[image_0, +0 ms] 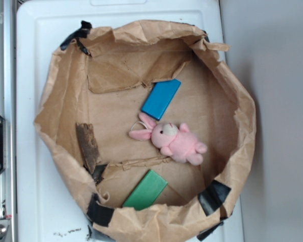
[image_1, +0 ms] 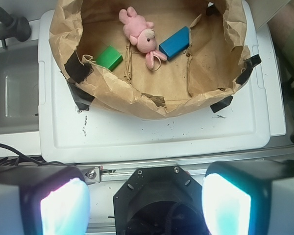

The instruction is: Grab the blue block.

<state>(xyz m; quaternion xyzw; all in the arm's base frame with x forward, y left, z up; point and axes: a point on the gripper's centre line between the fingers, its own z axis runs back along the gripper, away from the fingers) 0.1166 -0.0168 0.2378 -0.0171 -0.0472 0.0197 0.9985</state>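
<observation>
The blue block (image_0: 161,99) lies flat on the floor of a brown paper-lined basin, above the pink plush bunny (image_0: 175,141). In the wrist view the blue block (image_1: 175,42) rests far ahead, right of the bunny (image_1: 139,35). My gripper (image_1: 146,205) hangs open well outside the basin, over the robot's black base. Its two pads (image_1: 64,208) stand wide apart with nothing between them. The exterior view does not show the gripper.
A flat green slab (image_0: 145,190) lies near the basin's lower rim, and shows in the wrist view as the green slab (image_1: 109,57). A dark bark piece (image_0: 88,146) leans at the left. The crumpled paper wall (image_0: 63,166) rises all round, on a white tray (image_0: 30,201).
</observation>
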